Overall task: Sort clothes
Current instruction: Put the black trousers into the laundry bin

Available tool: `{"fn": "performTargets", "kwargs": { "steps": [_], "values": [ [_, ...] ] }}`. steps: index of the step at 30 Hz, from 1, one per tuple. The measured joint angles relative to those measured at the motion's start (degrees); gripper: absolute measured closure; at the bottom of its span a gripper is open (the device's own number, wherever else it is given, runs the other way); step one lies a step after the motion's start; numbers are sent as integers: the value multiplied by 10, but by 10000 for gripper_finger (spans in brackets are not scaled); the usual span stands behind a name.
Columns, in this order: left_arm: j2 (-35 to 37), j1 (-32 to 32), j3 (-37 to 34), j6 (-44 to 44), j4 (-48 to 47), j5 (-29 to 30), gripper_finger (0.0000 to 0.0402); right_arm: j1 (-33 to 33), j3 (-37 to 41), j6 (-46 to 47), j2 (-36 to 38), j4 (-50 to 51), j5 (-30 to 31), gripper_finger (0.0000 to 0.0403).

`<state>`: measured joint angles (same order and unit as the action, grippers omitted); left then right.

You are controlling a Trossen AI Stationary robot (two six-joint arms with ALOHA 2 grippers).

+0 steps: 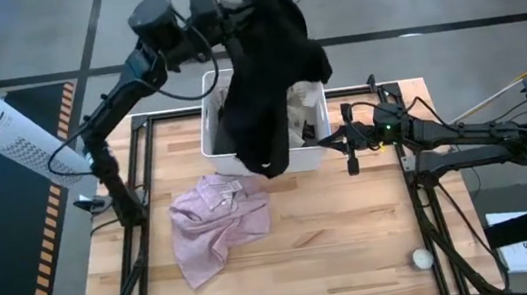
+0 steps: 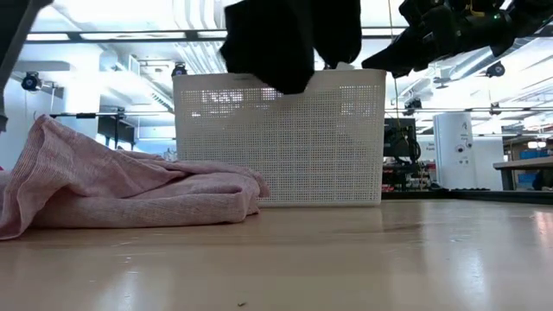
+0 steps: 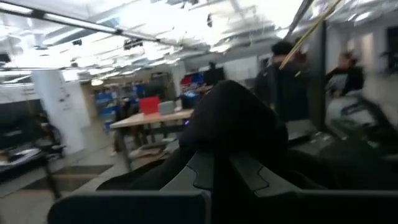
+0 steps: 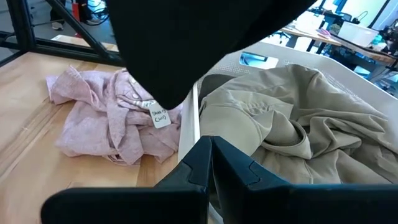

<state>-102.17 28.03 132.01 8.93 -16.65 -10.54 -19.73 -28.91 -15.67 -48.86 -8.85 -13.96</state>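
- A black garment [image 1: 269, 66] hung from the left claw [image 1: 227, 16], pinched shut in it, high over the basket [image 1: 214, 138], its hem trailing at the rim.
- Khaki cloth [image 4: 292, 134] lay in the basket; a pink shirt [image 1: 217, 219] lay crumpled on the counter [image 1: 337, 249] just beside it.
- The right claw [image 1: 328, 141] waited at the basket's right wall, fingers together, holding nothing.
- Judged best: lift until the hem clears the rim, then swing well away from the pink shirt before letting go.
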Motion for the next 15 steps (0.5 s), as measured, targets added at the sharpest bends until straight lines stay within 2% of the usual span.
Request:
{"fn": "performTargets", "kwargs": {
  "steps": [2,7,12,15],
  "values": [
    [-18,-1,32,28,-25,28,401,0,0,0,0,-1,0,403],
    [-9,2,-5,86,33,103,401,0,1,1,0,0,0,403],
    [-6,30,30,81,51,117,401,0,1,2,0,0,0,403],
    [2,35,27,80,81,117,401,0,1,0,0,-4,0,403]
  ]
}}
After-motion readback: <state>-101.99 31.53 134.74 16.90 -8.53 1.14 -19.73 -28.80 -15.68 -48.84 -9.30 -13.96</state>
